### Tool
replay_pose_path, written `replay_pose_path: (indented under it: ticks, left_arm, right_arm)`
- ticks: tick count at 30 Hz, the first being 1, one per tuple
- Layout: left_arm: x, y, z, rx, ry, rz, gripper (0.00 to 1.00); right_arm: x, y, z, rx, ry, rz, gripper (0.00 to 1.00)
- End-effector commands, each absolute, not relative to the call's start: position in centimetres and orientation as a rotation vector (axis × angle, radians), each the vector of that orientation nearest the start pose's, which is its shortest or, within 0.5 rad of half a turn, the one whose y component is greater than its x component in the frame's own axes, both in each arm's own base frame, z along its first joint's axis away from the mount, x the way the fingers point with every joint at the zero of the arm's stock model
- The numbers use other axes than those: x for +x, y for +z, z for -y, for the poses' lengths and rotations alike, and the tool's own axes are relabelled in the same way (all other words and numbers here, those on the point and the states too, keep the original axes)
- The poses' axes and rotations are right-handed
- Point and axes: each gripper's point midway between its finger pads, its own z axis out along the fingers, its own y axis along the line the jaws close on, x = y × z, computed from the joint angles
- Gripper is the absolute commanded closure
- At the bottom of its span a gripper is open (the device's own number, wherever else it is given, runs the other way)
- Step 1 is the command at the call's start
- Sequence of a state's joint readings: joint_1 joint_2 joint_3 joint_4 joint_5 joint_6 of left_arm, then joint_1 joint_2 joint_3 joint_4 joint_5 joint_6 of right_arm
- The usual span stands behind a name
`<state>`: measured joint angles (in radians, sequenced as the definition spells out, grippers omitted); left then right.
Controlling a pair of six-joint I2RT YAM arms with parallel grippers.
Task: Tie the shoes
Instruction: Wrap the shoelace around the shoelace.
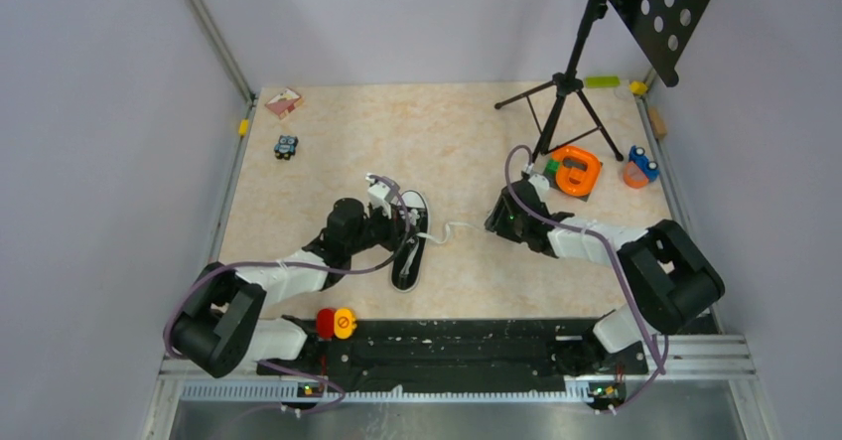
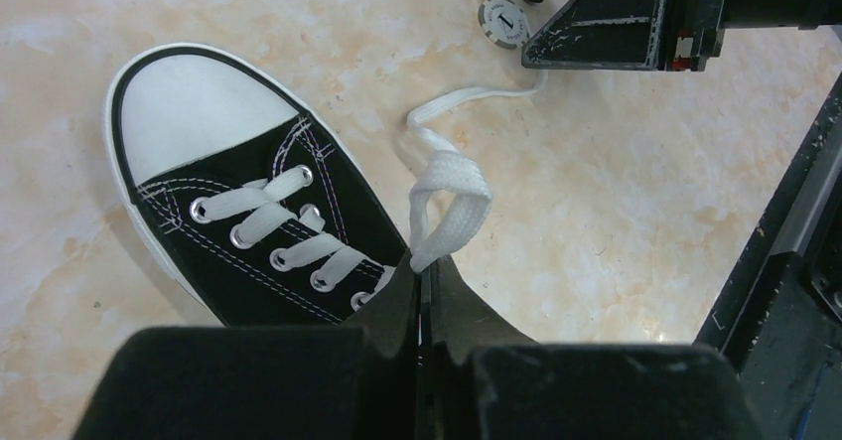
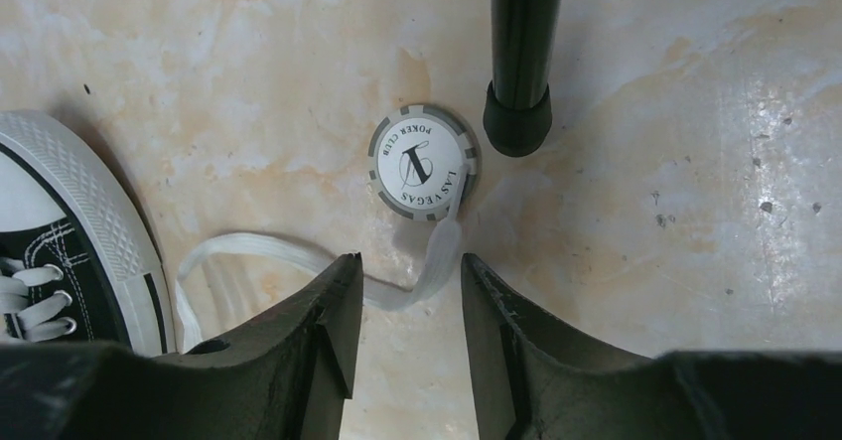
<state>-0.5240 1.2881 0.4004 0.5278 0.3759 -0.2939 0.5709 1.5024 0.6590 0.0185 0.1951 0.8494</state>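
The black sneaker (image 2: 199,112) lies near the middle of the marbled surface (image 1: 457,132), and the left fingers (image 2: 402,306) are pressed together on a loop of its white lace (image 2: 452,197) just beside it. Off to the right, the right fingers (image 3: 333,311) stand apart astride the lace's loose end, which reaches a poker chip (image 3: 424,162) next to a tripod foot (image 3: 517,122).

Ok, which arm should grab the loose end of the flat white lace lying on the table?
Right. The open right gripper straddles that lace end beside the round grey-and-white poker chip. The left gripper is shut on a white lace loop by the black canvas sneaker.
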Motion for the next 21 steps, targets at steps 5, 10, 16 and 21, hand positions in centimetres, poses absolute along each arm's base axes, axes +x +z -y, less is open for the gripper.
replay_pose_path:
  ticks: [5, 10, 16, 21]
  left_arm:
    - [27.1, 10.5, 24.7, 0.49, -0.93, -1.911, 1.0]
    - [27.0, 10.7, 24.6, 0.477, -0.929, -1.912, 1.0]
    - [27.1, 11.2, 24.9, 0.482, -0.948, -1.899, 1.0]
    - [27.1, 11.0, 25.1, 0.489, -0.954, -1.907, 1.0]
  right_arm:
    - [30.7, 1.8, -18.0, 0.529, 0.406, -2.365, 0.69]
    - [30.1, 1.4, -17.7, 0.525, 0.394, -2.387, 0.99]
    - [29.8, 3.5, -17.4, 0.491, 0.408, -2.362, 1.0]
    - [30.3, 7.6, -17.8, 0.442, 0.474, -2.278, 1.0]
